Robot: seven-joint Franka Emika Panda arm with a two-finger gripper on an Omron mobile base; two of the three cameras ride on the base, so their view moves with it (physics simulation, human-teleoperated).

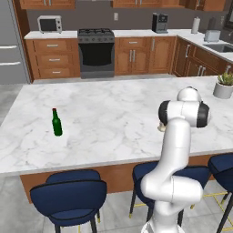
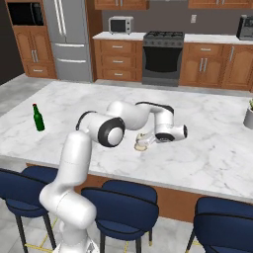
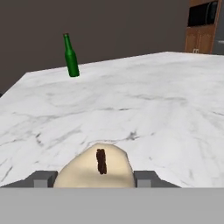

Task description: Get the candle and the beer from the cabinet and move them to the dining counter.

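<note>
Gripping the candle (image 3: 97, 168) between half-parted jaws low over the dining counter (image 3: 153, 100), beer (image 3: 70, 57) standing well apart.

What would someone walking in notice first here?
Probably the white robot arm bent low over the dining counter, its hand around a small cream candle right at the marble. Next, the beer, a green bottle with a red cap, standing upright alone near the counter's left end. A potted plant sits at the far right.
</note>
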